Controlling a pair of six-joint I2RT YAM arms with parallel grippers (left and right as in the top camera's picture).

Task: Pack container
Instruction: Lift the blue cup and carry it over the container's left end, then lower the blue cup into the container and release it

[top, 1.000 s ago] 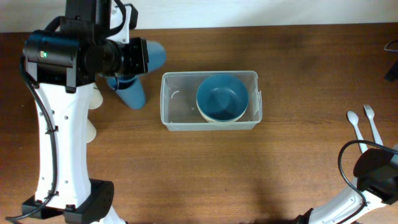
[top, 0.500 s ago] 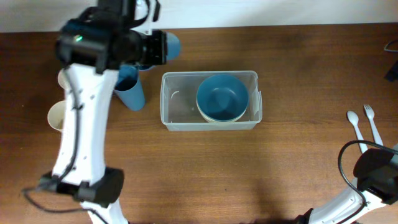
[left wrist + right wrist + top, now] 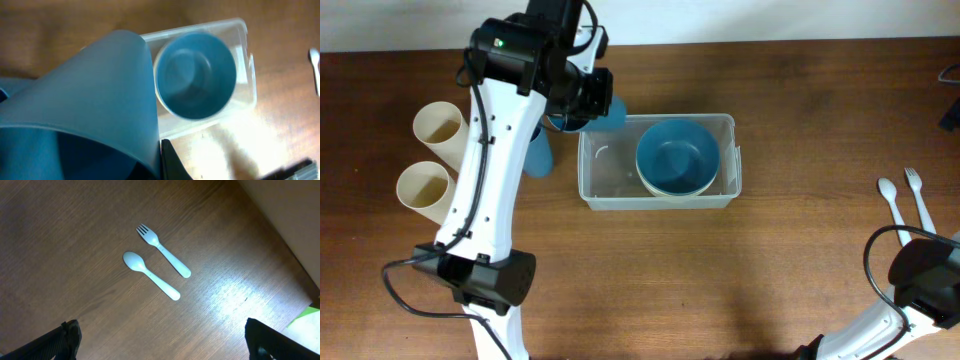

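The container [image 3: 595, 190] is a clear rectangular bin mid-table, with a blue bowl [image 3: 677, 155] in its right half, stacked on a cream bowl. My left gripper [image 3: 585, 95] is shut on a blue cup [image 3: 612, 108] and holds it tilted over the container's back-left corner. In the left wrist view the blue cup [image 3: 90, 100] fills the left side, one dark finger [image 3: 172, 162] presses its wall, and the container [image 3: 245, 37] with the blue bowl [image 3: 197, 75] lies beyond. My right gripper [image 3: 165, 337] hangs wide open and empty above bare wood.
A second blue cup [image 3: 538, 155] lies left of the container, partly under the left arm. Two cream cups [image 3: 438, 123] [image 3: 423, 185] lie at the far left. A pale spoon [image 3: 150, 275] and fork [image 3: 165, 250] lie at the right, also seen overhead as the spoon [image 3: 888, 195] and fork [image 3: 917, 190].
The left arm has swung right with the blue cup, from the table's left side to the container's back-left corner, uncovering the two cream cups. The right arm has not moved.
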